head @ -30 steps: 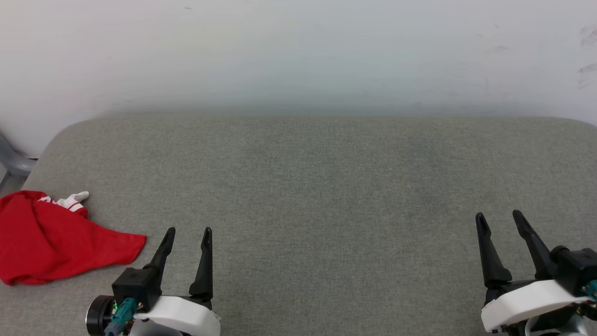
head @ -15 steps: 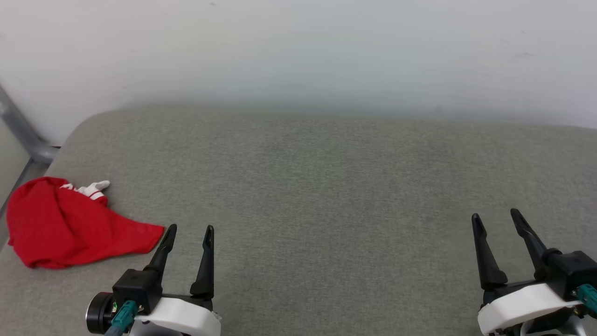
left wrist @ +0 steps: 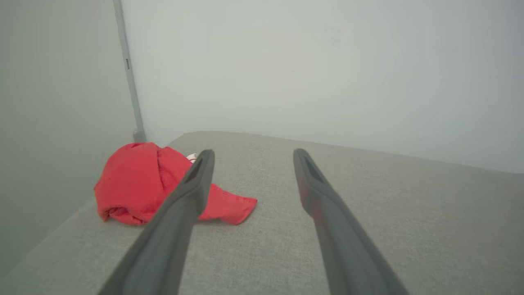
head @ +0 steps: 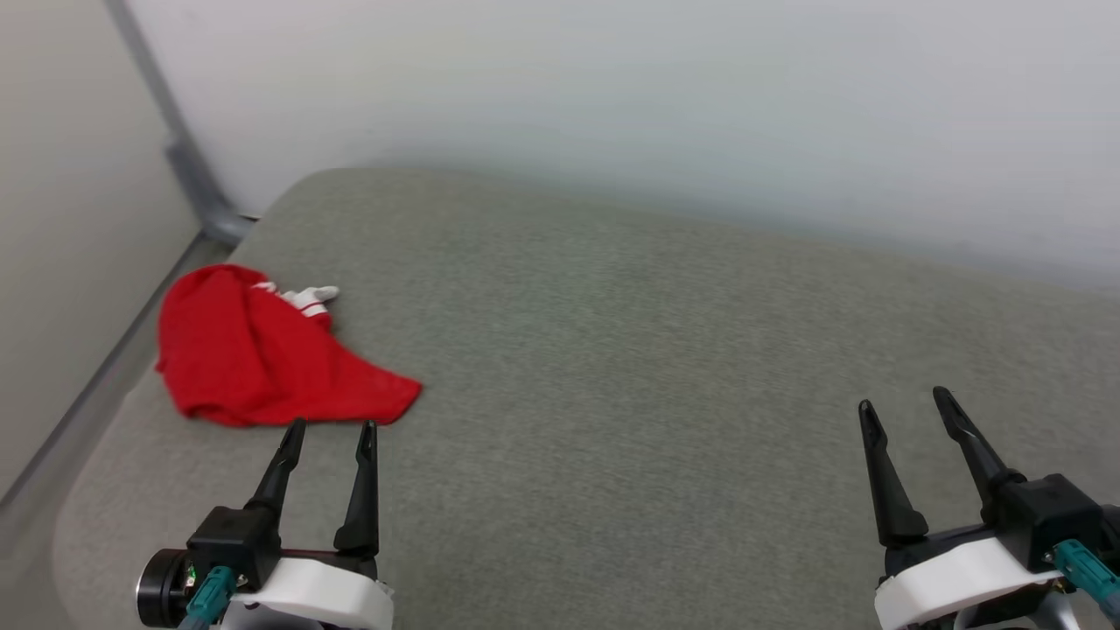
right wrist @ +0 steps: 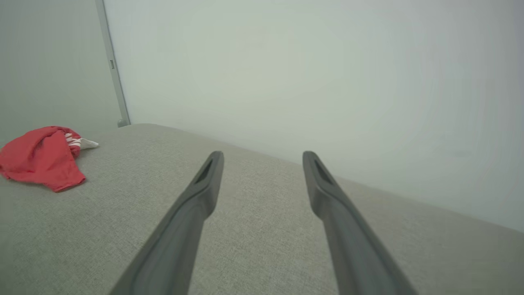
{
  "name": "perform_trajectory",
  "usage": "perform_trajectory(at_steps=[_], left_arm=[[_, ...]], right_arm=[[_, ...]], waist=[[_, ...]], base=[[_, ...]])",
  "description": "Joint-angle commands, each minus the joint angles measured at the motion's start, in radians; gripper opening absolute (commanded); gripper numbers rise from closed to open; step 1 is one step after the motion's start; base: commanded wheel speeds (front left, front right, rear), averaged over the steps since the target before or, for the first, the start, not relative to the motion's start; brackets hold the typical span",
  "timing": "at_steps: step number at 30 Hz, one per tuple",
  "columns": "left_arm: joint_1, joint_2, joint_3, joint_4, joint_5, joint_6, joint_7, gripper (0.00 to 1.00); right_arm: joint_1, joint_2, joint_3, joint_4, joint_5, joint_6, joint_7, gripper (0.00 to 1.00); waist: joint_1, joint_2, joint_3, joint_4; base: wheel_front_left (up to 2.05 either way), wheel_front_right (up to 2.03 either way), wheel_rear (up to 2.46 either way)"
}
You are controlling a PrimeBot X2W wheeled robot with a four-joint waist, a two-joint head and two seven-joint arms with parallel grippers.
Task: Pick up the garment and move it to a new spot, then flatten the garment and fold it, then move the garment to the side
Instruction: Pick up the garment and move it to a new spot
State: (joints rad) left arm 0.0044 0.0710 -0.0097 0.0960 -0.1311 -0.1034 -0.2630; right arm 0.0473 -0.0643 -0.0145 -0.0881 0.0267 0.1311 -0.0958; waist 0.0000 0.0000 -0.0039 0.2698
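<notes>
While the left jaws and right jaws stand apart and empty over the near side of the padded counter (head: 612,350), the left pair should ease forward to the crumpled red shirt (head: 254,359) just ahead, near the left edge, and pinch a thick fold.

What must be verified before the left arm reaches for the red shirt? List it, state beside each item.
1. Left end effector open, empty: ok.
2. Right end effector open, empty: ok.
3. Garment in plain sight, bunched near the grey surface's left end: ok.
4. Garment inside the left end effector: not ok, it lies just ahead.
5. Which face is up: cannot tell.
</notes>
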Motion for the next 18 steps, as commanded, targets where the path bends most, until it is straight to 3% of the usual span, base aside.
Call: perform_trajectory(at_steps=[1, 10, 18], left_arm=[[-0.004, -0.003, 0.011, -0.002, 0.0, -0.003, -0.003, 1.0], [0.009, -0.009, 0.061, -0.008, 0.005, -0.016, -0.003, 1.0], [0.002, -0.012, 0.083, 0.002, 0.004, -0.022, -0.003, 1.0]], right_arm=[[0.005, 0.005, 0.007, -0.001, 0.001, -0.001, -0.002, 1.0], [-0.001, 0.01, 0.03, 0.008, 0.016, -0.001, -0.009, 1.0], [-0.01, 0.012, 0.037, 0.014, 0.026, -0.001, -0.005, 1.0]], waist=[[0.0, 0.0, -0.004, 0.066], [0.0, 0.0, -0.013, 0.192], [0.0, 0.0, -0.014, 0.237]], base=[[0.0, 0.0, 0.0], [0.0, 0.0, 0.0], [0.0, 0.0, 0.0]])
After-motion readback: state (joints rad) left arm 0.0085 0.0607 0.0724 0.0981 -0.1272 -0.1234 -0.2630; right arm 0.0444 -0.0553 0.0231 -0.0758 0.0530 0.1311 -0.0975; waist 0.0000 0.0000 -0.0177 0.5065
